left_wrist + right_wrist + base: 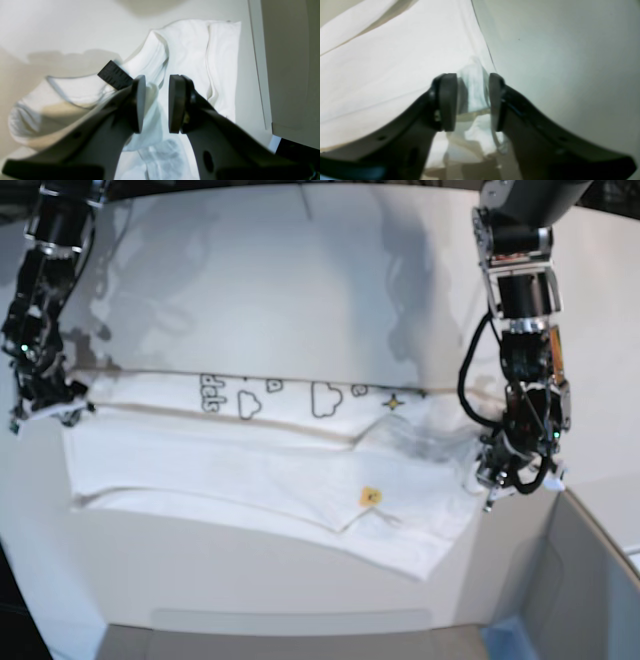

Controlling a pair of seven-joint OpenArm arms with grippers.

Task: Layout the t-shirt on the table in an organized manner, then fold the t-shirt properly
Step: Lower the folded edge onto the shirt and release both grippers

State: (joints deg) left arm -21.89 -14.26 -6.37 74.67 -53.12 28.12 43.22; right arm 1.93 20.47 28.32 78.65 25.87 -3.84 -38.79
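The white t-shirt [250,460] lies spread sideways across the table [300,280], with a lengthwise fold, black-outlined clouds [326,400] and a small yellow star [393,402] showing. My left gripper [156,103] is at the shirt's right end [500,475], jaws apart, with a soft ridge of white cloth [187,50] between them and the black tag [115,75] just beside its left pad. My right gripper [472,100] stands at the shirt's left end [45,405], jaws apart around a loose bunch of the shirt [382,75] at the hem.
A grey box [590,580] with a blue corner [505,635] stands at the front right, close to my left arm, and its wall [287,62] shows in the left wrist view. Bare tabletop [557,62] lies beside the shirt's hem.
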